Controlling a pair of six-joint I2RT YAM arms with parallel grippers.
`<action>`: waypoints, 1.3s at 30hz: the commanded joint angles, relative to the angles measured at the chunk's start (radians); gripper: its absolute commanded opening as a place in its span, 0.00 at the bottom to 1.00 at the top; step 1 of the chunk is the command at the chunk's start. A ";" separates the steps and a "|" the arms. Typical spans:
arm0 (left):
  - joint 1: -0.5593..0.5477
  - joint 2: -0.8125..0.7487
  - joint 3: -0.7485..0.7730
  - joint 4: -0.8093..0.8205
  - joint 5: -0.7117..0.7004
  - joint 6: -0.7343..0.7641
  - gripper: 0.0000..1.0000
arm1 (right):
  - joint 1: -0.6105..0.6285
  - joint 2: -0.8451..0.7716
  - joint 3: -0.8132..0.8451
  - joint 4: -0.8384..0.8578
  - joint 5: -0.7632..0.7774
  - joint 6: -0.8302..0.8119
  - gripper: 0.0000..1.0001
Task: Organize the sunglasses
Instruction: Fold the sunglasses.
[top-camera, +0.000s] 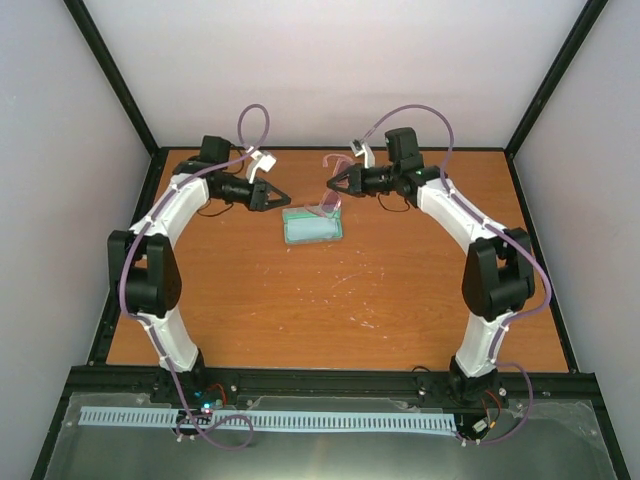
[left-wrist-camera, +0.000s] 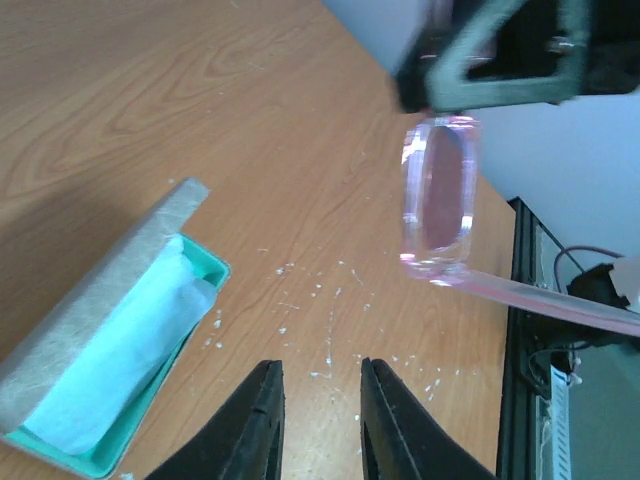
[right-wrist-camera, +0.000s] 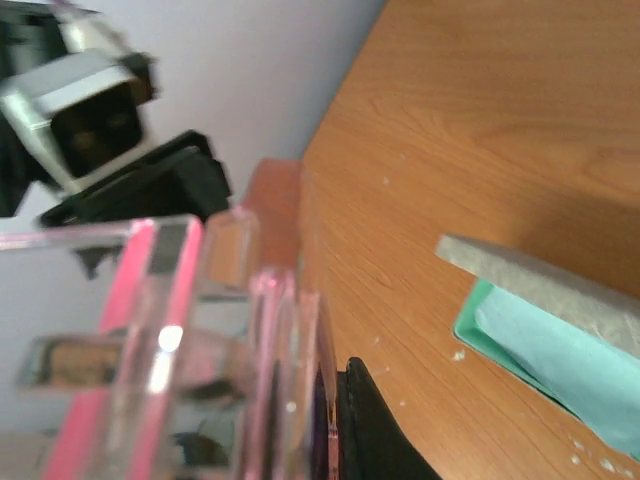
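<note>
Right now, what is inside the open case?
A light blue cloth lies in the case; anything beneath it is hidden. The sunglasses are outside, in the right gripper.

The sunglasses (left-wrist-camera: 440, 195) are hanging in the air, and the right gripper (top-camera: 334, 183) is pinching them at the middle, by the bridge. The thin translucent pink frame is standing almost upright, with one pinkish lens showing. One slender temple arm is sticking out sideways from the lower end
</note>
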 joint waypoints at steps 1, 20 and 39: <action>-0.057 -0.062 -0.025 0.026 0.057 0.113 0.21 | -0.009 0.085 0.122 -0.361 0.045 -0.081 0.03; -0.129 -0.021 -0.070 0.155 0.162 0.075 0.22 | 0.016 0.189 0.291 -0.426 0.009 -0.008 0.03; -0.100 -0.124 -0.219 0.211 0.123 0.034 0.12 | -0.004 0.266 0.380 -0.369 0.050 0.089 0.03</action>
